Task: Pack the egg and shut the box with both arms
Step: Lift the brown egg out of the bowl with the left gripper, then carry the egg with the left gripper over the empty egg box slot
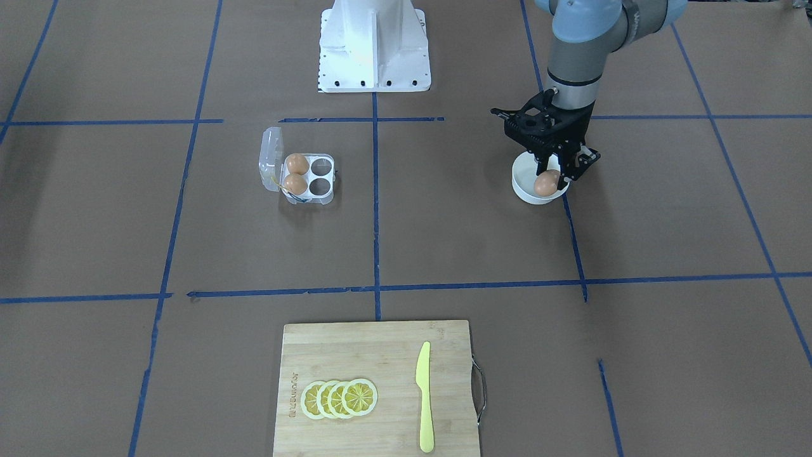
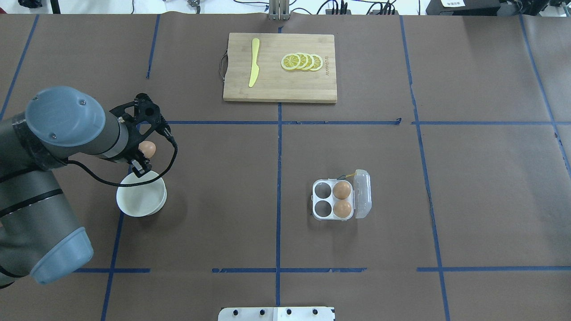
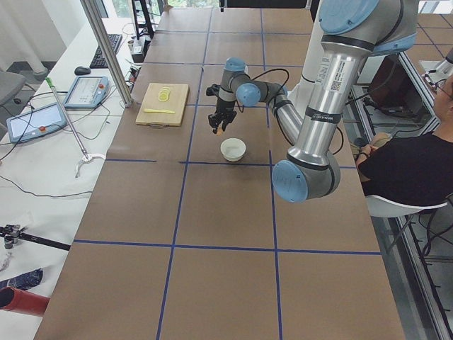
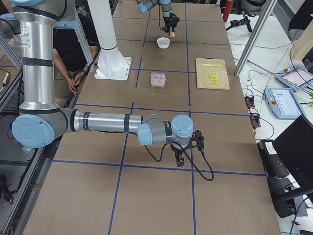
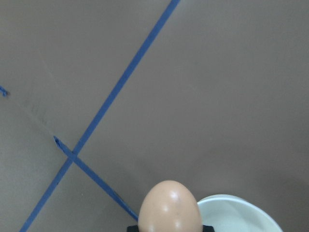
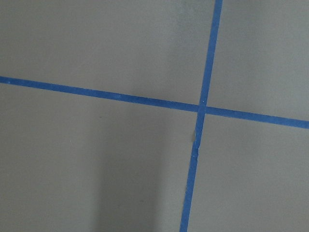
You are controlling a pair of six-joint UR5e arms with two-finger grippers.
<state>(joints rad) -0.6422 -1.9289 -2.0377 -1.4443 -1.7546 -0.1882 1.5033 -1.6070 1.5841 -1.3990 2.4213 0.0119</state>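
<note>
The left gripper (image 1: 553, 172), in the upper right of the front-facing view, is clamped on an egg (image 1: 545, 184). Its fingers are parted only by the egg's width, one on each side. The egg is held in the air, apart from the white bowl (image 1: 525, 185) and close by its rim. In the front-facing view it overlaps the bowl. In the overhead view, at left, it sits just beyond the bowl's far edge. The left wrist view shows the egg at bottom centre with the bowl's rim at its lower right. There the fingers are almost wholly cut off by the frame's edge, and only a black sliver shows under the egg.

The box (image 1: 322, 170) lies left of centre in the front-facing view, well apart from the bowl, with its lid swung open at its left. Two more eggs fill the two cells next to the lid, and the other two cells are bare.

The right gripper (image 4: 180, 159) shows only in the right side view, low and centre, pointing down well above the table (image 4: 146, 196). It is small and dark there, and I cannot tell how its fingers stand. Its wrist view shows only brown table crossed by blue tape.
</note>
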